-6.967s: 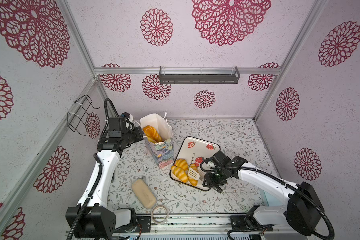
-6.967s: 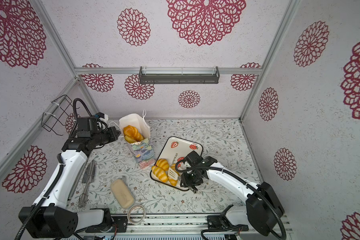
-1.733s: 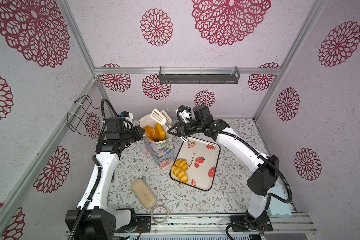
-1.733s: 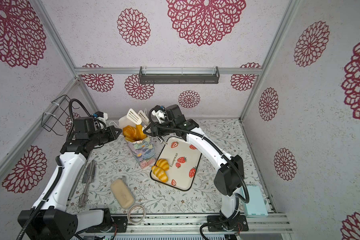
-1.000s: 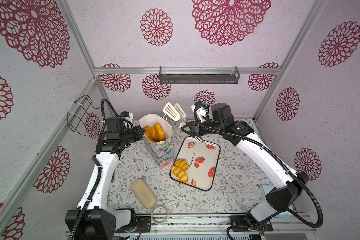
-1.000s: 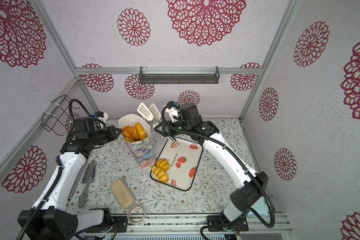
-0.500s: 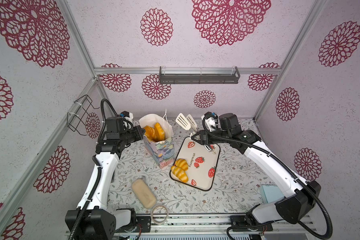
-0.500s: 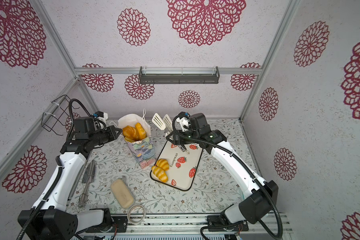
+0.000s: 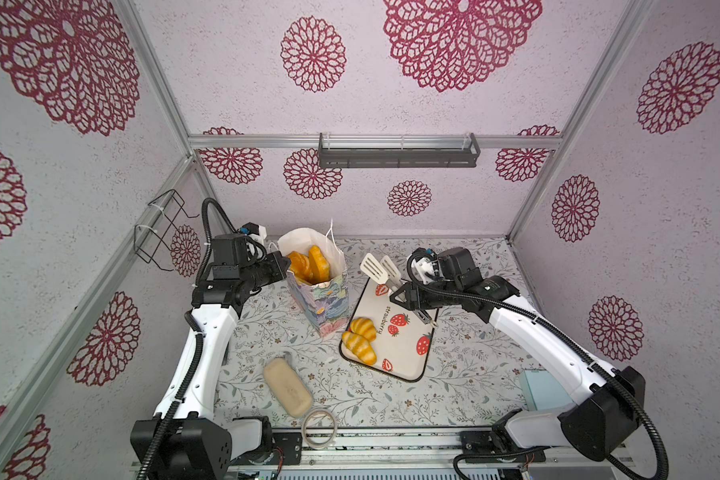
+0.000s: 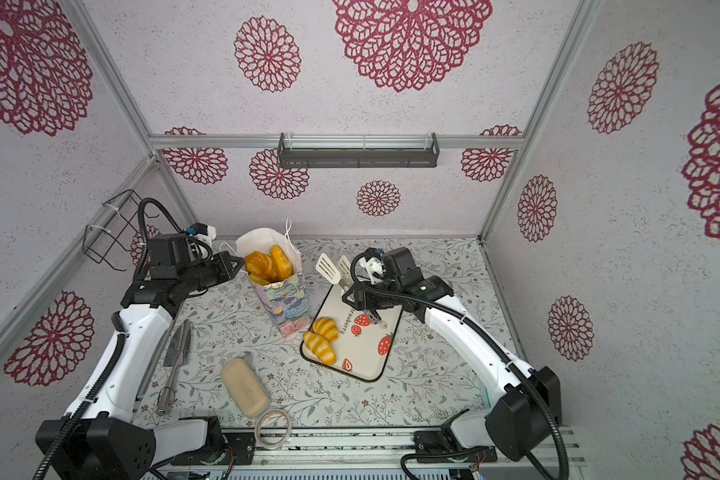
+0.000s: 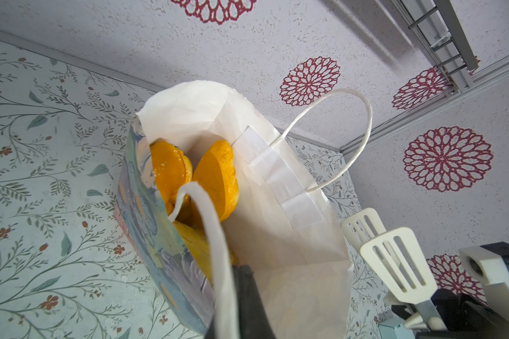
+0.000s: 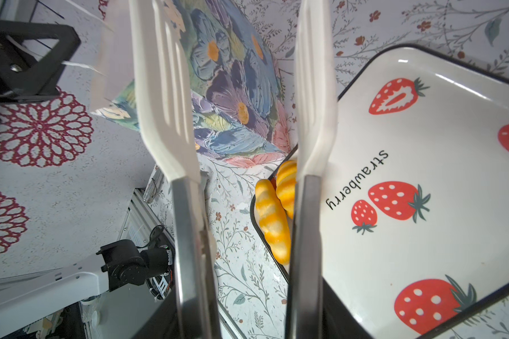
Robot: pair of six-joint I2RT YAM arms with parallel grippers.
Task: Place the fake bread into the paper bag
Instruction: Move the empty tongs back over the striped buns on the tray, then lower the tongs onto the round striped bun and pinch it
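Right wrist view puts the tongs (image 12: 165,102) straight ahead of me, both white blades apart with nothing between them, so I take it the piece I carried over has gone into the paper bag (image 12: 235,88). Over the last couple of seconds the right gripper (image 9: 406,293), still clamped on the tongs' handle, has pulled back from above the bag mouth. It now hangs over the strawberry tray (image 9: 408,357), at the end farthest from the arm bases. The bag stands off to that gripper's side, beyond the blade tips. In the left wrist view I count at least two glossy pieces of fake bread (image 11: 215,176) inside it, against the white lining. The left gripper (image 9: 281,266) is closed on the bag's near rim by the cord handle (image 11: 218,234), which keeps the mouth open. Two croissants (image 9: 360,338) remain on the tray, below the right gripper and back toward its arm base, touching each other at the tray edge nearest the bag. I judge the job past halfway; next I must lower the blades around one croissant.
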